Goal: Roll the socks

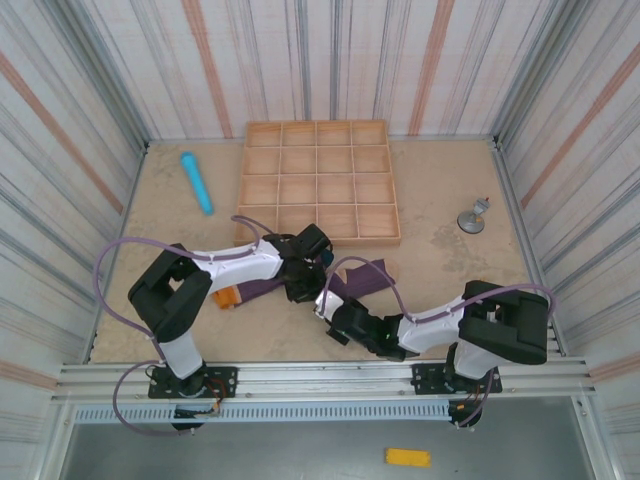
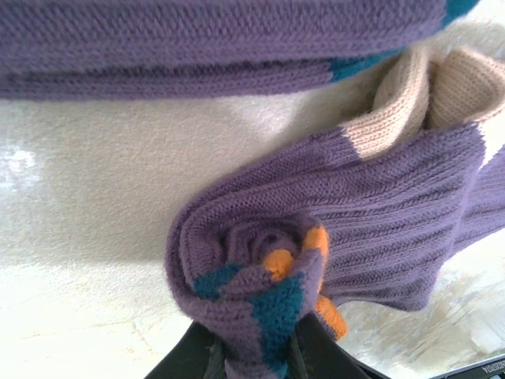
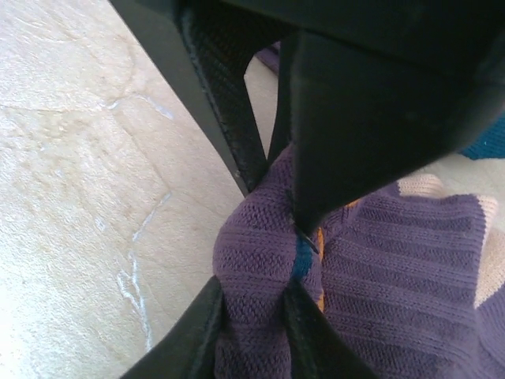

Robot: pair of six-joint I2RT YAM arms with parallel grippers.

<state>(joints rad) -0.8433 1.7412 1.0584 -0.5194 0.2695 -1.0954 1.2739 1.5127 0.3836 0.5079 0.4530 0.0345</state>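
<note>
Two purple knit socks lie in front of the tray. One sock [image 1: 364,276] stretches right, the other [image 1: 256,290] left, ending in an orange tip. My left gripper [image 2: 256,347] is shut on the rolled end of a sock [image 2: 252,276], a tight spiral with teal and orange patches; its beige-cuffed leg [image 2: 394,229] trails right. The second sock [image 2: 221,39] runs across the top of that view. My right gripper [image 3: 254,316] is shut on the same purple bundle [image 3: 256,260], just below the left gripper's black fingers [image 3: 355,118]. From above, both grippers [image 1: 305,282] [image 1: 326,300] meet at the roll.
A wooden tray [image 1: 242,190] with several compartments stands at the back centre. A light blue cylinder [image 1: 196,181] lies left of it. A small metal stand [image 1: 472,218] sits at the right. Striped walls close in the table on three sides.
</note>
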